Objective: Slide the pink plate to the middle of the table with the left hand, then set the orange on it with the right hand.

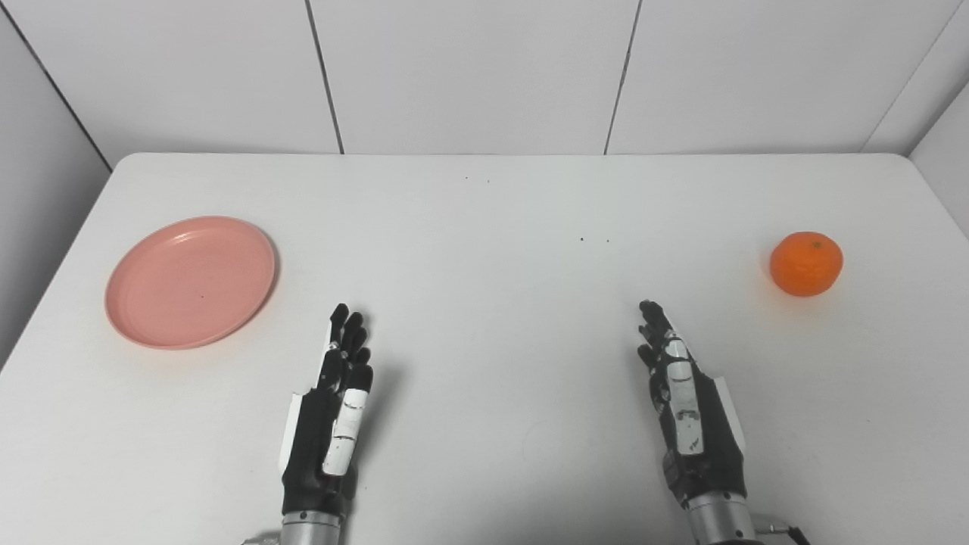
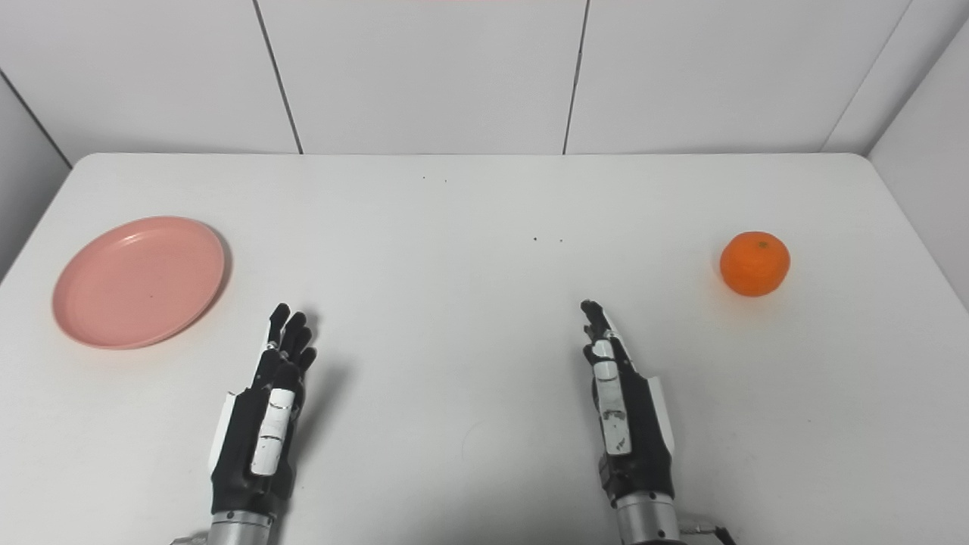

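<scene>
A round, shallow pink plastic plate (image 1: 190,281) lies flat at the left side of the white tabletop (image 1: 484,227), close to its left edge and bare. A round orange fruit (image 1: 806,263) sits well apart from it at the far right. Between them, near the front edge, the left robot hand (image 1: 333,412) and the right robot hand (image 1: 685,401) are both released, fingers stretched forward and grasping nothing. Neither touches the plate or the orange.
</scene>
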Tool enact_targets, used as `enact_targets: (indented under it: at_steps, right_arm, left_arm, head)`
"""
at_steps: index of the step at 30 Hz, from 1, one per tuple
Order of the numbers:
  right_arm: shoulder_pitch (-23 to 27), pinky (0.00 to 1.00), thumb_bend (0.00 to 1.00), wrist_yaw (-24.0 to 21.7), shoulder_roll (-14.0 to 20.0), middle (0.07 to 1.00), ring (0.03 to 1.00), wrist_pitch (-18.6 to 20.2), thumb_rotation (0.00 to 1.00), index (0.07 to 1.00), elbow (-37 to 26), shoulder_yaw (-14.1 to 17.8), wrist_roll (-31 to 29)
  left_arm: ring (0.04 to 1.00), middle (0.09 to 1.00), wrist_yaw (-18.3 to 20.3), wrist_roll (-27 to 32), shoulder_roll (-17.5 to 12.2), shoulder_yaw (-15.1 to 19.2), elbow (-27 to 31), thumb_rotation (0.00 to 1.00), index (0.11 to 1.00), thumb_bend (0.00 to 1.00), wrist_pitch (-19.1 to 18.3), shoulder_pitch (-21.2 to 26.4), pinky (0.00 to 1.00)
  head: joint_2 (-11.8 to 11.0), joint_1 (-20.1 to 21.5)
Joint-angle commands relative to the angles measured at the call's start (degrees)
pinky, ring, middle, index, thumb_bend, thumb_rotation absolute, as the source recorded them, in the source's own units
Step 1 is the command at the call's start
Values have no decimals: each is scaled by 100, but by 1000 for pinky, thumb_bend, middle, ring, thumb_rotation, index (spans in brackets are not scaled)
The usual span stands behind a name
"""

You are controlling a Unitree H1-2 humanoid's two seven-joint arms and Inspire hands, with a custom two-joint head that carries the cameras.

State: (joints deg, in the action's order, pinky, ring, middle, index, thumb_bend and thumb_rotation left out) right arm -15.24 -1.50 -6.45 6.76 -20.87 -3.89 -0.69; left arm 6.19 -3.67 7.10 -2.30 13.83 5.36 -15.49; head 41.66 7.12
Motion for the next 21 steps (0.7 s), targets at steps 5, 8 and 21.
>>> enact_targets:
  at_steps: [5, 8, 21]
  right_arm:
    - [-671, 1000, 796, -118, 260, 974, 1000, 266, 1000, 918, -46, 44, -173]
    - [-666, 1000, 793, -120, 269, 971, 998, 304, 1000, 918, -52, 82, -229]
    - [-671, 1000, 798, -108, 203, 975, 1000, 336, 1000, 921, -80, 21, -207]
  left_arm:
    - [1000, 1000, -166, -241, -190, -42, -309, 868, 1000, 729, -60, -747, 1000]
    - [1000, 1000, -222, -340, -161, -71, -316, 880, 1000, 749, -60, -752, 1000]
    - [1000, 1000, -181, -250, -245, -40, -283, 882, 1000, 757, -65, -761, 1000]
  head:
    - [-19, -232]
    - [-25, -240]
    - [-19, -69]
